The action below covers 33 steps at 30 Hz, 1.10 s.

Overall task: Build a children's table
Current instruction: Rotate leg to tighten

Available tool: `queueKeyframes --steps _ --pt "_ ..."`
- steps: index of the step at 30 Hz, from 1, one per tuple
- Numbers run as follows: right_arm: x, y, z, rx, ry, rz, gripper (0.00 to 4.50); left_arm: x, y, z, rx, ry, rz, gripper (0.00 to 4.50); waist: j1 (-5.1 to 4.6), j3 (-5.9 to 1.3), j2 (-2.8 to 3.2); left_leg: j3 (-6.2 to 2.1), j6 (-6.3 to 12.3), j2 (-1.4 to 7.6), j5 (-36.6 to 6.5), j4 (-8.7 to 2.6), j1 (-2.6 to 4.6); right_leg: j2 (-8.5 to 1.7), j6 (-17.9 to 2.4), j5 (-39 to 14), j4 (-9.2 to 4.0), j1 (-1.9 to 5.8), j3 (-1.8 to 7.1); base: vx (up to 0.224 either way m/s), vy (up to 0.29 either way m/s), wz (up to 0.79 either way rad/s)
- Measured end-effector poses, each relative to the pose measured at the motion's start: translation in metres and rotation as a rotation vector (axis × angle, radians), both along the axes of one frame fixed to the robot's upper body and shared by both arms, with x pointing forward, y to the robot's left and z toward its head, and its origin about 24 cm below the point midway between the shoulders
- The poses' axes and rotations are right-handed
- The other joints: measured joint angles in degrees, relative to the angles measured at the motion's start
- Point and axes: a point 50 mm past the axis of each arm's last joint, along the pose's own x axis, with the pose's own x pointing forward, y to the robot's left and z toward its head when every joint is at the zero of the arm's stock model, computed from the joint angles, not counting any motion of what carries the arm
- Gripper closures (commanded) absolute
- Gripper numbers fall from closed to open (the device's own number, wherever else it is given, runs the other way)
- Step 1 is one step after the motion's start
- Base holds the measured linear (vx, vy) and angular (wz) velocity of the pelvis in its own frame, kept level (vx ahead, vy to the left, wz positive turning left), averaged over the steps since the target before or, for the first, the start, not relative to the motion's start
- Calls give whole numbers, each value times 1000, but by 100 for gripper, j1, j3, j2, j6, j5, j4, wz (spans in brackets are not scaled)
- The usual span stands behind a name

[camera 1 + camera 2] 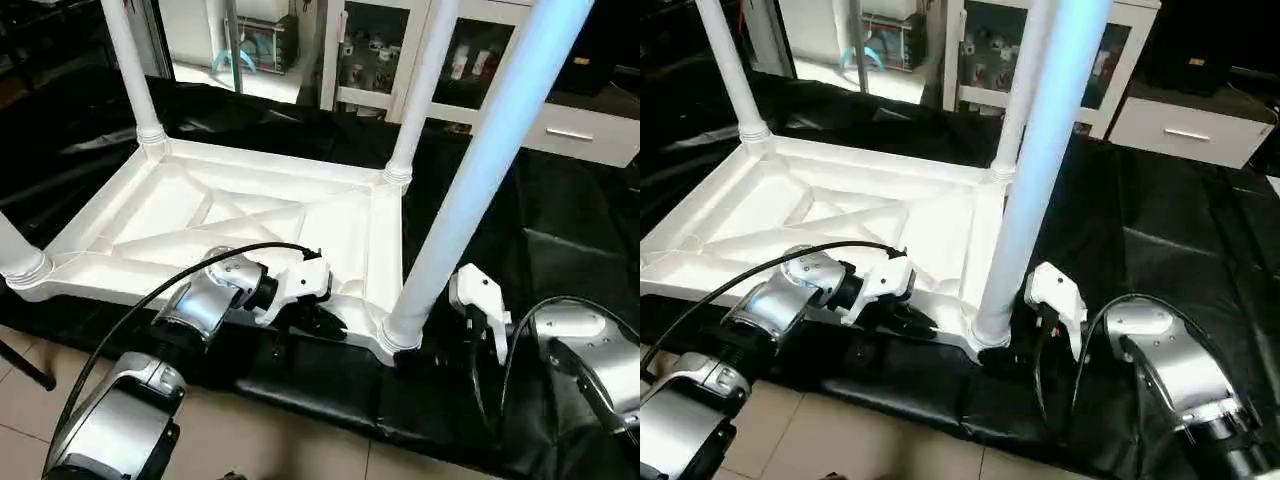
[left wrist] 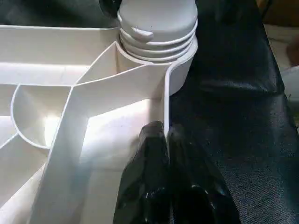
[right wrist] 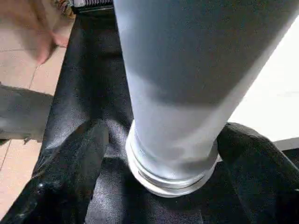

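The white tabletop (image 1: 250, 215) is lying underside up on a black sheet (image 1: 560, 250), with four legs (image 1: 478, 170) standing in its corner sockets. The left gripper (image 2: 166, 140), clenched, is pinching the tabletop's near rim. Further right, the right gripper (image 3: 161, 154) is straddling the nearest leg's base, fingers (image 3: 74, 163) spread, not touching. A glass-fronted cabinet (image 1: 380, 50) is standing behind. No writing is legible.
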Motion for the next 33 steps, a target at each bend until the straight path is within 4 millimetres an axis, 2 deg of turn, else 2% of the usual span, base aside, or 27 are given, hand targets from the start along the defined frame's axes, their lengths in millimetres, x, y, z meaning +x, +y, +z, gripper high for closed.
queueKeyframes --steps 3,6,7,14,21,23,24,25,28,31,33 --pt "2 2 -1 2 0 7 129 -1 0 0 1 -2 -3 450 3 0 -13 -2 0 1 0 0 0 0 1 -1 1 0 -2 0 0 0" --pt "3 2 -2 5 5 9 133 -2 0 0 4 3 -6 450 3 -1 -21 -1 0 0 0 0 0 0 1 -1 0 0 -1 0 0 0" --pt "3 2 -2 4 7 13 160 -3 0 0 4 3 -8 450 4 -1 -25 -1 0 1 0 0 0 0 1 -1 1 0 -1 0 0 0" --pt "3 2 -3 1 0 29 190 -4 0 0 6 5 -9 450 -1 -7 -36 -1 0 1 0 1 3 0 1 -1 1 4 -1 0 0 0" --pt "4 3 -7 3 -1 11 193 -4 0 -1 12 4 4 450 -11 -32 -74 -3 0 2 0 1 9 2 1 -1 2 13 -2 0 0 0" --pt "7 5 -12 16 -3 -41 194 -1 2 -3 13 -6 45 450 -37 -42 -97 -8 -1 2 0 4 33 4 1 -1 -2 49 -3 0 0 0" --pt "13 6 -15 25 -6 -104 194 1 2 -5 15 -16 89 450 -71 -46 -107 -8 -1 1 0 4 69 6 21 -13 -5 73 0 0 0 0" --pt "21 8 -18 40 -13 -202 194 8 1 -5 18 -38 153 450 -152 -44 -121 -15 -2 -3 -1 12 87 6 31 -19 -8 84 -1 0 0 0" --pt "36 11 -24 65 -18 -426 194 16 -11 -8 4 -58 276 450 -325 -38 -127 -41 -2 -13 -1 16 83 3 39 -24 -49 86 -18 -19 5 -4" --pt "49 19 -27 102 -9 -646 194 26 -22 -9 1 -78 399 450 -402 -34 -118 -53 -2 -14 -1 16 78 5 40 -24 -64 75 -33 0 0 0" --pt "54 22 -28 103 -8 -724 194 28 -27 -9 1 -94 434 450 -421 -32 -108 -93 -2 -13 -1 11 65 10 40 -24 -106 78 -62 0 0 0"
